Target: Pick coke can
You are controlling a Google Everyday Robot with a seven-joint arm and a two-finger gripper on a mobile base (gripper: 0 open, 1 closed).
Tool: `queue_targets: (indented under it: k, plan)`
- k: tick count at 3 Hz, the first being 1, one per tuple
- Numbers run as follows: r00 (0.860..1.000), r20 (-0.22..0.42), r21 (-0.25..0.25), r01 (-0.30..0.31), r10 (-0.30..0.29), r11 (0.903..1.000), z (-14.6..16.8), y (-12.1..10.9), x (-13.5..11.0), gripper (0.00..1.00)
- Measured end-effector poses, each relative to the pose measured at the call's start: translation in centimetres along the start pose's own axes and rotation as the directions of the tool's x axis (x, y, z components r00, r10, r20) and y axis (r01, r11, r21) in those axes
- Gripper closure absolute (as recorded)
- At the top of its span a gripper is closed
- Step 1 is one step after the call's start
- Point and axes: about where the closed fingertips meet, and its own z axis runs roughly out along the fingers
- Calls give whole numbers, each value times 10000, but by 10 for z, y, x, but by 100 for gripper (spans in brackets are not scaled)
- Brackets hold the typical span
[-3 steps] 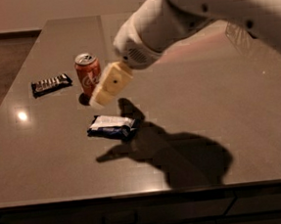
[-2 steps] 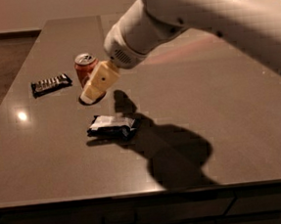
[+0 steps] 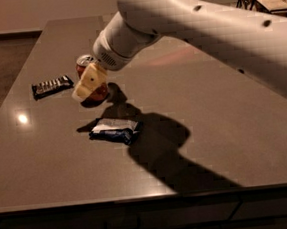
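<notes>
Can (image 3: 84,60) upright, left part of table (image 3: 226,144) | gripper (image 3: 84,88) low in front of can, overlapping it; spread, not pinching | wrapper (image 3: 52,86) left of can | packet (image 3: 114,130) nearer, apart

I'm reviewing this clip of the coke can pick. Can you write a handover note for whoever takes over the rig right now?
Gripper: at the coke can, covering its front in the camera view. It has no grip yet.
Coke can: upright on the table, apparently not lifted.
Nearby: a dark wrapper lies left of the can in view and a blue-white packet lies nearer the camera. Both are apart from the can.
Under way: approach to the can.
Left: close the gripper on the can, then lift it.
</notes>
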Motion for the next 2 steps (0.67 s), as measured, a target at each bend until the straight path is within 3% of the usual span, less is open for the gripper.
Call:
queue_targets:
  k: [2]
  plan:
    - [9996, 286, -536, 2, 13, 9986, 19, 1, -15, 41]
